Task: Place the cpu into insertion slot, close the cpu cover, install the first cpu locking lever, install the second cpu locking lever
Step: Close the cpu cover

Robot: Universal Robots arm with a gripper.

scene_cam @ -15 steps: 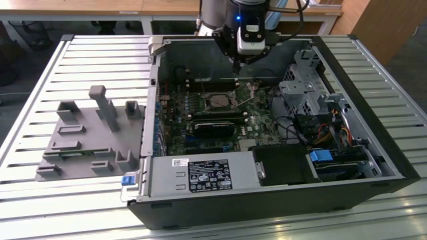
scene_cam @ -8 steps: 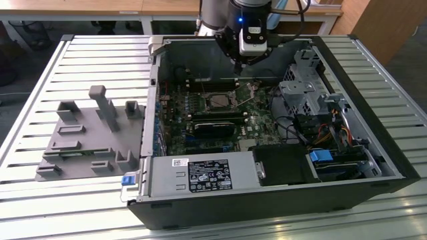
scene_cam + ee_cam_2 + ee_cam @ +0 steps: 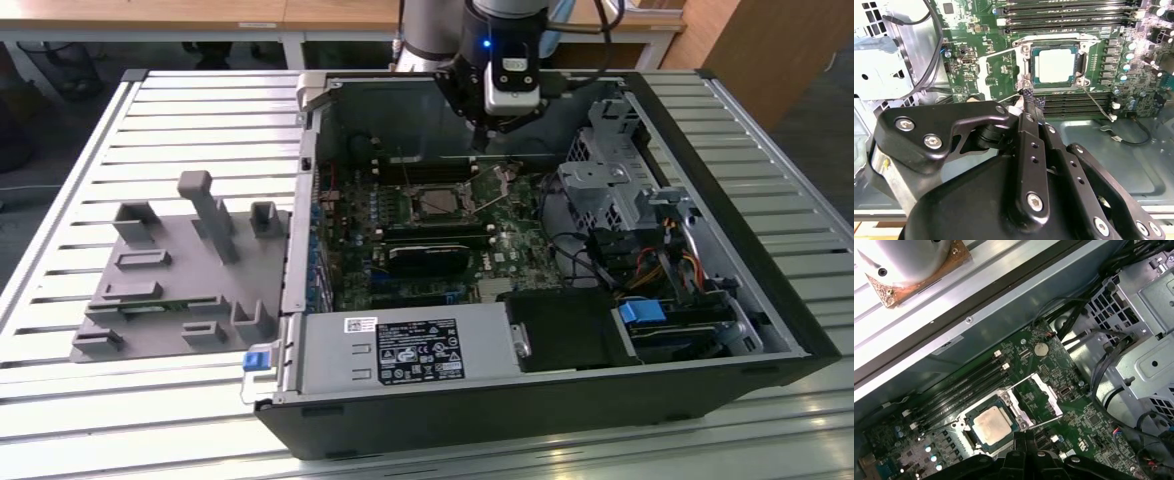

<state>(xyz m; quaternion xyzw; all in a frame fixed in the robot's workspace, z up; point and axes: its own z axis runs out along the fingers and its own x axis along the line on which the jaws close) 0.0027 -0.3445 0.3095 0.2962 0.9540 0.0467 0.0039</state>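
Open computer case (image 3: pixel 534 412) on a slatted metal surface (image 3: pixel 134 400), a white printed label (image 3: pixel 416 352) on its near box (image 3: pixel 331 372); mid-board, the cpu (image 3: pixel 1055 65) lies in the insertion slot (image 3: pixel 1082 62) beside the raised cpu cover (image 3: pixel 1027 60). The claw (image 3: pixel 1028 97), tips pressed together, hangs at the slot's corner.

**A:** Entry: class of premises?
**B:** Robotics lab or test workshop, indoors.
**A:** Evidence, item one?
**B:** Slatted metal workbench (image 3: pixel 80 420); one robot arm (image 3: pixel 447 35) rising behind the work.
**A:** Item two?
**B:** Desktop computer case (image 3: pixel 534 420), lying on the bench with its side open. Green motherboard (image 3: pixel 1079 410) bare in the first wrist view.
**A:** Item three?
**B:** Grey fixture plate (image 3: pixel 160 270) with upright holders, on the bench to the exterior view's left of the case.
**A:** Surroundings?
**B:** Wooden desks (image 3: pixel 160 12) along the back.
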